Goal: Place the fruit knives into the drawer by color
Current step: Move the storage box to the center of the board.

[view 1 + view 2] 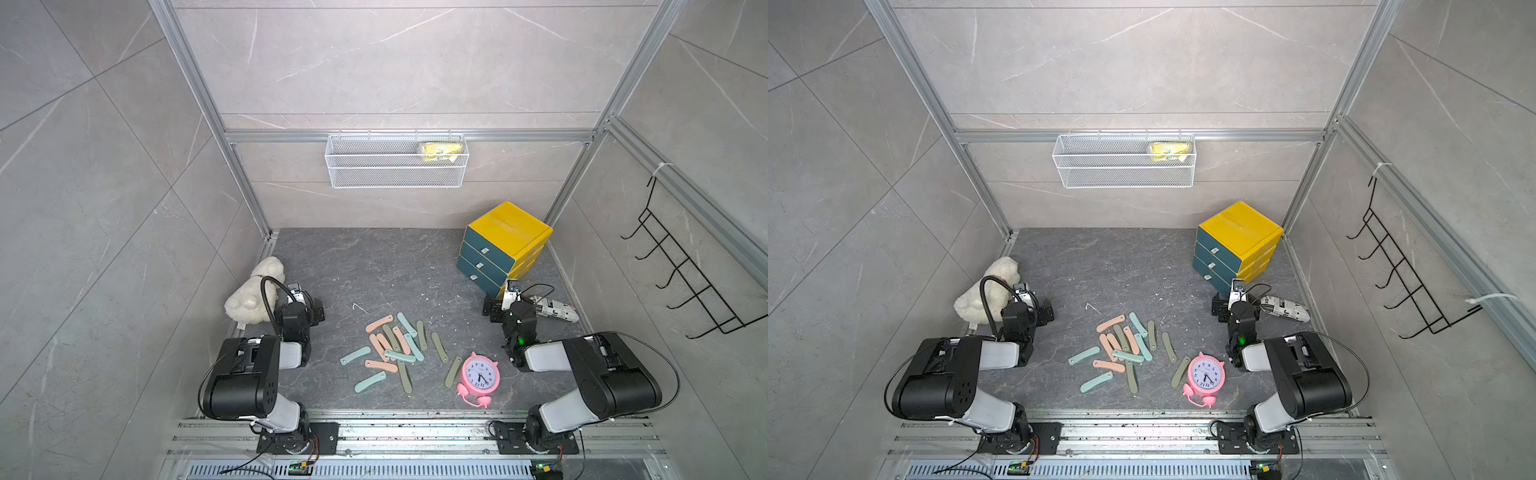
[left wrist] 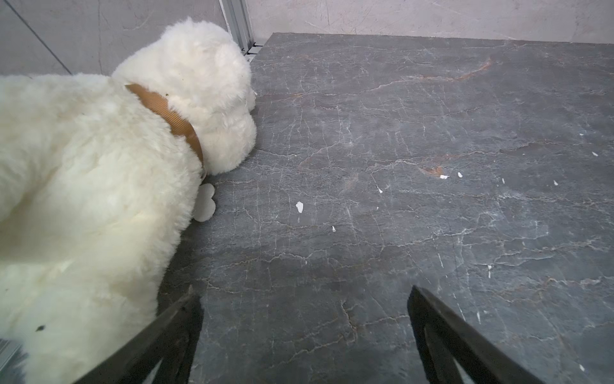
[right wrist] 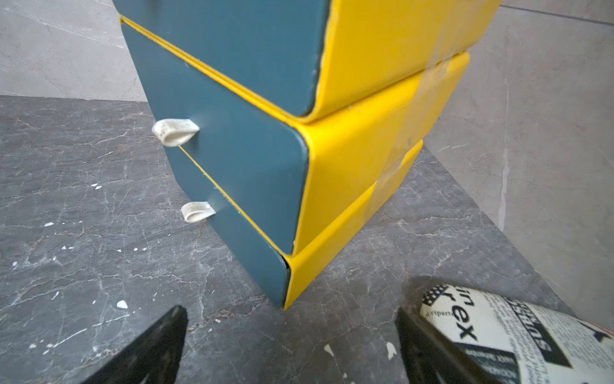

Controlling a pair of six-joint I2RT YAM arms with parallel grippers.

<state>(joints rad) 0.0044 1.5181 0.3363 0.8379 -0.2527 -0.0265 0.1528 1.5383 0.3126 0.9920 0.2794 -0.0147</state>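
Note:
The fruit knives lie loose in a heap on the dark floor between the arms, salmon-pink, mint-teal and olive-green mixed. Neither wrist view shows them. The drawer, a yellow cabinet, stands at the back right with its three dark-teal fronts pushed in. My left gripper is open over bare floor beside a plush toy. My right gripper is open and empty, just in front of the drawer's lower corner.
A white plush dog lies against the left wall. A pink alarm clock stands right of the knives. A newspaper-print pouch lies beside my right gripper. A white wire basket hangs on the back wall, a black hook rack at right.

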